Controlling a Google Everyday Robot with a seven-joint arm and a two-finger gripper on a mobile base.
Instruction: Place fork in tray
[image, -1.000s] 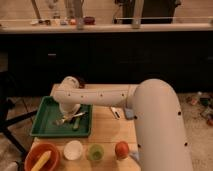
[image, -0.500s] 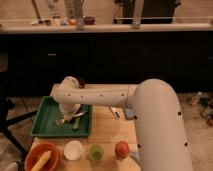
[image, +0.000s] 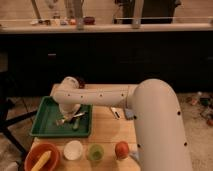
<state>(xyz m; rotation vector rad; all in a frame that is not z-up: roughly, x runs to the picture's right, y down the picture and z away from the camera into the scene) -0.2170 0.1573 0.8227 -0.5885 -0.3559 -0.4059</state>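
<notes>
The green tray (image: 42, 125) sits on the left side of the wooden table. Over its right half is the slim silver fork (image: 69, 119), pointing left, with a small green item (image: 76, 125) beside it. My white arm reaches in from the lower right. Its gripper (image: 70, 111) hangs low over the tray, at the fork. The wrist housing hides where the gripper would meet the fork, so I cannot tell whether they touch.
Along the table's front edge stand an orange bowl (image: 35, 155) holding a yellow item, a white cup (image: 73, 150), a green cup (image: 95, 151) and a red fruit (image: 121, 149). A small dark object (image: 115, 112) lies right of the tray. A dark counter runs behind.
</notes>
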